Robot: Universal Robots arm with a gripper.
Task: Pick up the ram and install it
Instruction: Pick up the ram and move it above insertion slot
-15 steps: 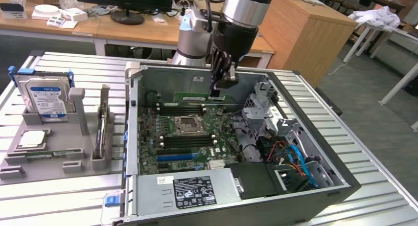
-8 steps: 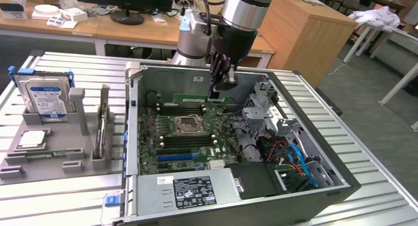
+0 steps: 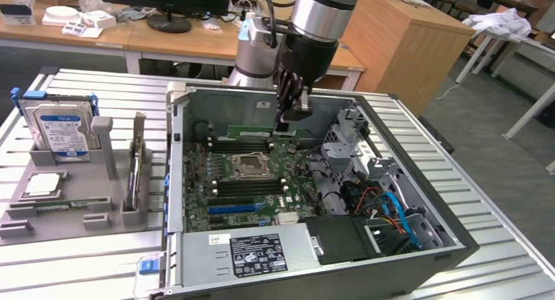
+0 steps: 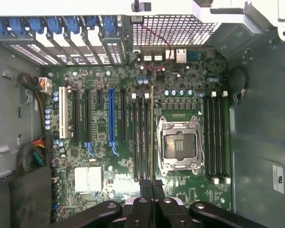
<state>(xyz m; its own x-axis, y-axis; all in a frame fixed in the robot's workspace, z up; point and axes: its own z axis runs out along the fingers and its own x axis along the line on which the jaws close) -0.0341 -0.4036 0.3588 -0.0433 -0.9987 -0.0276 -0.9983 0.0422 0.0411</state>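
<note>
The ram, a thin green stick, is held by one end in my shut gripper, inside the open computer case. It hangs lengthwise over the gap between the near bank of black memory slots and the processor socket. In the wrist view the ram shows edge-on as a narrow line running out from my gripper. It lies along the memory slots beside the socket. Whether it touches a slot I cannot tell.
The motherboard lies flat in the case, with a power supply at the near end. A drive cage and coloured cables are on the exterior view's right. A grey fixture outside the case holds a hard drive and a processor chip.
</note>
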